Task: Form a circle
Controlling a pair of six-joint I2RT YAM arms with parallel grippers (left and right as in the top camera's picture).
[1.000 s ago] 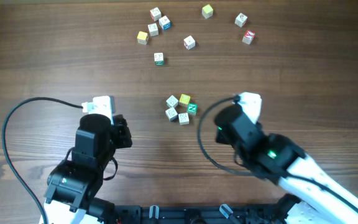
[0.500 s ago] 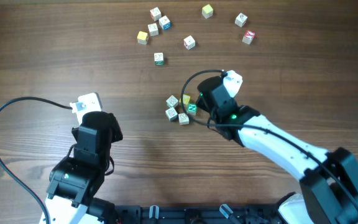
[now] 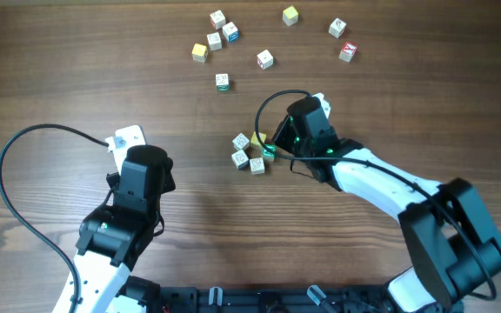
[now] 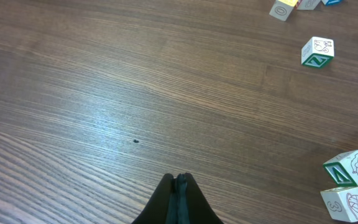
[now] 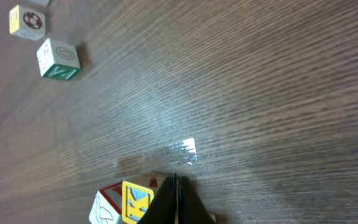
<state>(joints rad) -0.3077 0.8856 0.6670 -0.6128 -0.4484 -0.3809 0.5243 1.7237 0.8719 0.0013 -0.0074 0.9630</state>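
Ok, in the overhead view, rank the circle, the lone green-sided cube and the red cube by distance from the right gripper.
1. The circle: at the shut right gripper tips, just to its left.
2. The green-sided cube: farther up the table, to the left.
3. The red cube: farthest, at the far right.

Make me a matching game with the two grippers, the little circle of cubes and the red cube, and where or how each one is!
Column one:
1. left gripper
2. right gripper
3. circle
4. red cube

Column two:
a. on the far side, at the top right of the overhead view
b. shut, its tip right beside the little ring of cubes
c. shut, with no cube near its tip
d. in the middle of the overhead view

Right pairs: 1-c, 2-b, 3-d, 4-a.
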